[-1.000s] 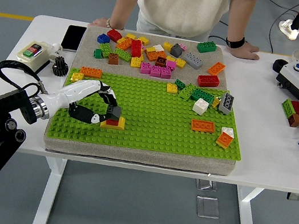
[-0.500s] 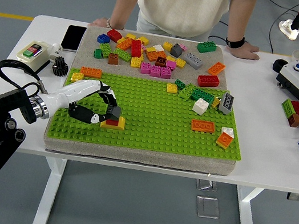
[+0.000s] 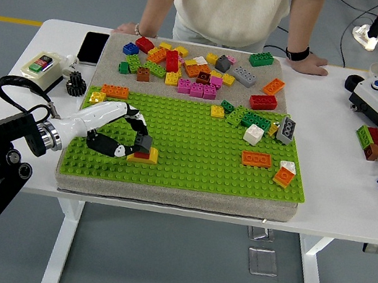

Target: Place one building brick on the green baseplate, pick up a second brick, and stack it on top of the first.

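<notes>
nearly there, i judge: a yellow brick (image 3: 143, 158) sits on the green baseplate (image 3: 196, 143) near its front-left corner, and my left robot hand (image 3: 132, 142) grips a dark grey brick above a red brick (image 3: 143, 152) on top of it; pressing and release remain.

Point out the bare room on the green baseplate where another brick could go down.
The green baseplate is bare across its middle, between the left hand at the yellow brick and the orange brick. The near strip is also free. Its far right, around the white brick, is crowded.
</notes>
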